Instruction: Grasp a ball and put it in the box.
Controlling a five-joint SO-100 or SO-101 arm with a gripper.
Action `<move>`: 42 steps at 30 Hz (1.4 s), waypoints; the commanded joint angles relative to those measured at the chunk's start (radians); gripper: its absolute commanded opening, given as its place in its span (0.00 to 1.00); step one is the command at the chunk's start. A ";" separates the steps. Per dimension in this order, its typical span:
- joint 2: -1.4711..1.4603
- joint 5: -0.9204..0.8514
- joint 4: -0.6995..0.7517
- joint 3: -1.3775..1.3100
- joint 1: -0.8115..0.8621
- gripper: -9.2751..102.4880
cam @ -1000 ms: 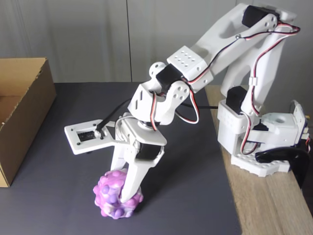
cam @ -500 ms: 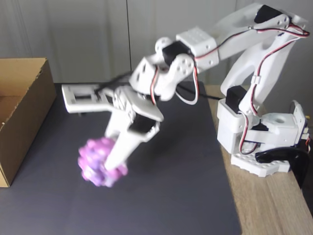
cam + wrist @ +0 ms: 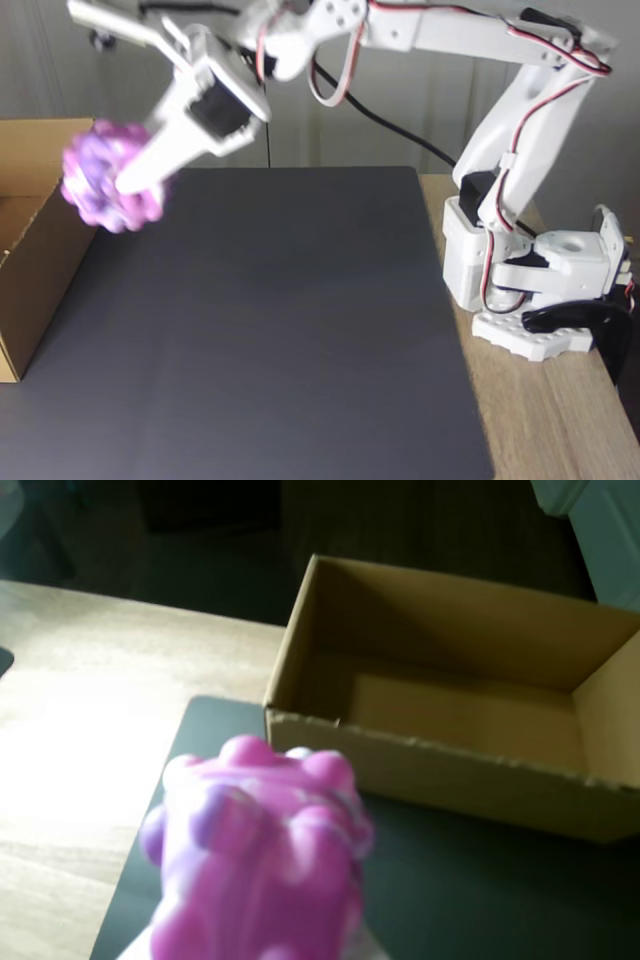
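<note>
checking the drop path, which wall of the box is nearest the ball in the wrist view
The long front wall of the box, the one bordering the dark mat. The ball, held in the gripper, sits just before its left corner; the other walls lie beyond.

In the fixed view the dark mat (image 3: 270, 320) lies bare from the box (image 3: 40, 270) at the left edge across to the arm's base (image 3: 520, 290) on the right. The gripper (image 3: 115, 195) holds the ball (image 3: 100, 185) in open air just beside the box's near wall (motion-blurred). In the wrist view the box (image 3: 450, 770) stands open-topped, its 1 near wall between ball (image 3: 260, 850) and interior.
</note>
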 commanded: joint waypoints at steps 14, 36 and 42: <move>-0.440 0.003 -0.015 -0.739 0.143 0.17; -0.930 0.000 -0.420 -0.996 0.256 0.19; -1.106 0.003 -0.411 -1.175 0.265 0.20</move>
